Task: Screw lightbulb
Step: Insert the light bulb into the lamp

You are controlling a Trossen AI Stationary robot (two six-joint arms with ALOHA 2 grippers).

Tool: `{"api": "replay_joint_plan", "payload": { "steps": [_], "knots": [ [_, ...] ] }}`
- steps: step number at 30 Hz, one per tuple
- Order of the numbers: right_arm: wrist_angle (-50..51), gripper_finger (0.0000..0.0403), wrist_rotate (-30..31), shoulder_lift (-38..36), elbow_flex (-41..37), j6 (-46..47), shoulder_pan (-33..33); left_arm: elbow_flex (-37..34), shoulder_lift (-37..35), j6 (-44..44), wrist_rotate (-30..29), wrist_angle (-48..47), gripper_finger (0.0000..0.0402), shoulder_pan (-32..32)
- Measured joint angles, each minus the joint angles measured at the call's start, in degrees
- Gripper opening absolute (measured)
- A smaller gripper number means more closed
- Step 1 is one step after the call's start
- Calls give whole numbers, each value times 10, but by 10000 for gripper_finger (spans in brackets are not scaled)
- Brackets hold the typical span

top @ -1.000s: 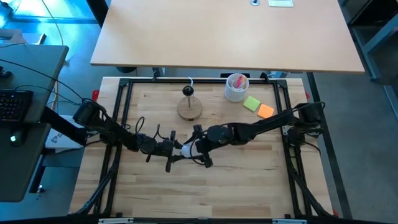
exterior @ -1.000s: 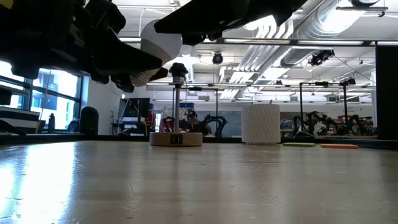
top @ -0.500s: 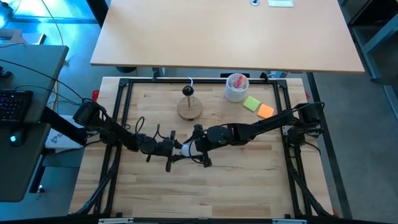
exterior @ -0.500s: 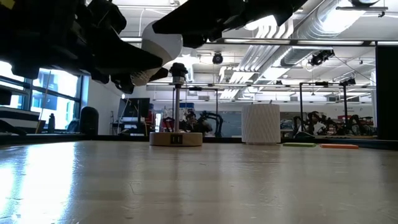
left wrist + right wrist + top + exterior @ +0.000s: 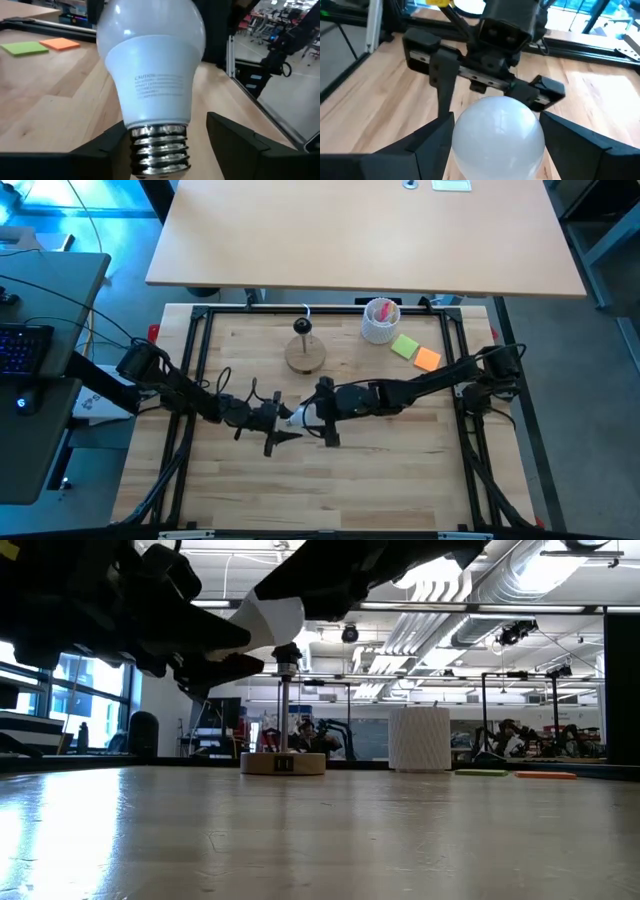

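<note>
Above the table's middle, the left gripper (image 5: pixel 283 426) stands with jaws parted, clear of the screw base of the lightbulb (image 5: pixel 300 415). Right of it, the right gripper (image 5: pixel 315 416) clasps the bulb's white globe, lifted off the wood.

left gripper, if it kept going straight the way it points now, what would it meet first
Most likely the lightbulb: its screw base sits right between the left gripper's open jaws, with the right gripper, shut on the bulb's globe, just behind. Depth is hard to judge, but nothing else lies between.
</note>
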State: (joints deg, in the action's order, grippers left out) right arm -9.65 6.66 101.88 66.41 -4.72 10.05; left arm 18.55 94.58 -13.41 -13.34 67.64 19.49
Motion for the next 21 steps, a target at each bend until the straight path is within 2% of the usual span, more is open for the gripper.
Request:
{"api": "replay_joint_plan", "payload": {
  "steps": [6,11,14,18,21],
  "knots": [
    [26,286,9,-6,0,19,1,0,0,-5,1,-29,223,1],
    [63,286,93,-31,0,23,12,-1,1,-25,-3,-111,223,1],
    [72,286,99,-33,-3,29,12,-1,1,-50,-19,-156,223,1],
    [66,286,98,-33,-59,76,12,-1,1,-67,-43,-195,223,6],
    [28,286,111,-32,-116,127,16,-1,1,-69,-96,-209,223,19]
  ]
}}
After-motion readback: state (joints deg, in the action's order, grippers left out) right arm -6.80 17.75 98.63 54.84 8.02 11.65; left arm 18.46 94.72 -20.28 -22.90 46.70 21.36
